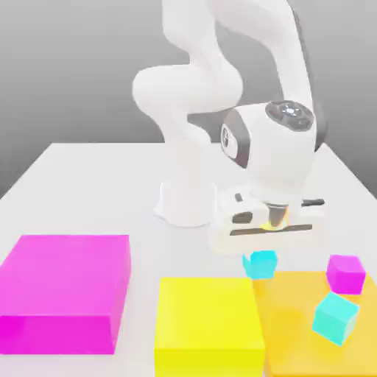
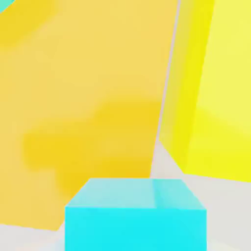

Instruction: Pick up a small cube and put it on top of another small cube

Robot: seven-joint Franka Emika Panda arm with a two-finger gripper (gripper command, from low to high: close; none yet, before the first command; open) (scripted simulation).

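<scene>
The white arm fills the upper middle of the exterior view, standing on a pale table. A magenta block lies at the lower left of the frame. A yellow block sits at the bottom centre, and an orange slab lies just beside it at the lower right. The gripper hangs in the centre-right of the frame, directly above a cyan cube. This cube is at the far corner of the slab, close to the yellow block; in the hand view it fills the bottom centre. I cannot tell if the claw is open, closed or holding the cube. A second cyan cube stands tilted on the slab at the lower right. A small magenta cube rests on the slab near the right edge.
</scene>
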